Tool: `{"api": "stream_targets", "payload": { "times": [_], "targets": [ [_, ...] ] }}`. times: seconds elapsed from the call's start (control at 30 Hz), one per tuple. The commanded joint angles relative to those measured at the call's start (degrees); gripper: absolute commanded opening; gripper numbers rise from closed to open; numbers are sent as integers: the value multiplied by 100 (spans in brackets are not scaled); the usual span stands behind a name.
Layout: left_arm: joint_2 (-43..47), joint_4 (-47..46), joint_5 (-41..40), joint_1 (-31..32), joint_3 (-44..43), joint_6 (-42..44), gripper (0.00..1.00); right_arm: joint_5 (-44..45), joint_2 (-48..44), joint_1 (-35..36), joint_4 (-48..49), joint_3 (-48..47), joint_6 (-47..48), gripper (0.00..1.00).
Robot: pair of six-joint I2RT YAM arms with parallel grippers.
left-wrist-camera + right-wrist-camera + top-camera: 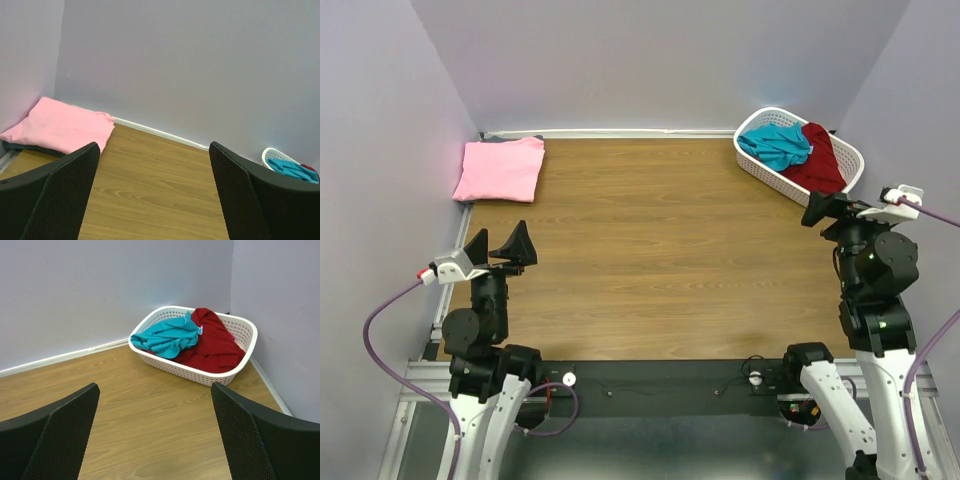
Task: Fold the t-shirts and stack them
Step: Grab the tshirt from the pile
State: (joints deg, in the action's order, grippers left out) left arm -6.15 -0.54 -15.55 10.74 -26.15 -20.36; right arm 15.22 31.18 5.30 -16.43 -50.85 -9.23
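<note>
A folded light pink t-shirt lies flat in the far left corner of the wooden table. A crumpled teal t-shirt and a dark red t-shirt lie bunched in the white basket at the far right. My left gripper hovers open at the near left, well short of the pink shirt. At the right edge my right gripper is open just in front of the basket. Both hold nothing.
Lavender walls close off the back and both sides of the table. A white strip runs along the back edge. A dark layer peeks out from under the pink shirt. Bare wood spans the middle between the arms.
</note>
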Motion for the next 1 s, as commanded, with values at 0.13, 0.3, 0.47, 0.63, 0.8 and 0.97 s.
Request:
{"api": "stream_targets", "payload": {
  "times": [0.13,0.3,0.47,0.63,0.8,0.97],
  "targets": [
    [44,-113,-53,16,75,85,98,-555,757,41,526,242,-253,100],
    [88,-140,-18,16,84,111,98,-617,2267,41,956,-64,-834,100],
    [167,-149,43,16,102,76,98,-432,4235,15,966,-1153,-1238,100],
    [264,-105,79,24,102,23,98,-319,6108,-301,975,-2445,-1704,100],
    [290,-87,78,24,110,23,98,-213,7269,-696,957,-3377,-1678,100],
    [229,-166,114,24,145,41,98,-458,8263,-987,957,-4010,-1556,100]
  ]
}}
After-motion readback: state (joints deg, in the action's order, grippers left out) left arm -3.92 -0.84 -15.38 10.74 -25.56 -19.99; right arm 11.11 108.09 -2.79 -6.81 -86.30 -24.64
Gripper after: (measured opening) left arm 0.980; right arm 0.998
